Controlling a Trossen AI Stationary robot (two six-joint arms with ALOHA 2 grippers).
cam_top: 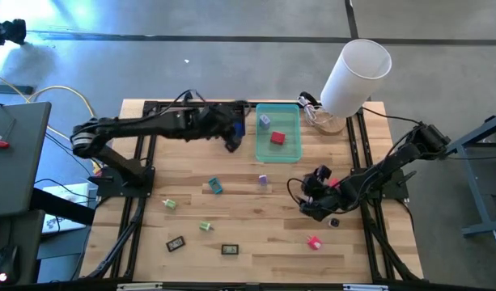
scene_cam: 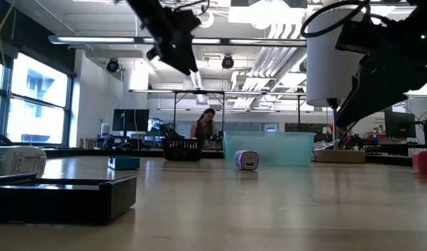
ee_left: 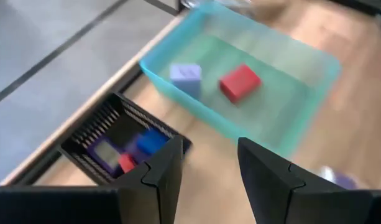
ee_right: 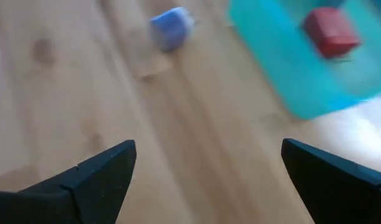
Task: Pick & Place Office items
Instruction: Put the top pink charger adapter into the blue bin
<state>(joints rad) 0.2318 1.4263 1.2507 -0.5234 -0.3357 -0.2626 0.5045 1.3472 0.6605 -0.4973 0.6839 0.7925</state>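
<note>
The left gripper (cam_top: 234, 144) is hanging above the small black basket (ee_left: 119, 140) near the far edge of the counter (cam_top: 256, 242), just beside the teal tray (cam_top: 277, 153); its fingers are standing a little apart with nothing between them; the right gripper (cam_top: 311, 196) is sitting wide open and empty, low over the counter nearer the right edge.

The left arm could be bumping the basket or the tray wall if it is dropping low or swinging sideways, and that could be spilling the small pieces; the right gripper could be knocking the pink piece (cam_top: 314, 241) away instead of catching it, since the piece is tiny and light.

The office items are looking like little blocks; a red block (ee_left: 240, 81) and a pale purple block (ee_left: 186, 73) are lying in the tray; blue, red and purple bits are lying in the basket; green, teal, purple and black ones are lying scattered across the middle and the near side of the counter.
</note>
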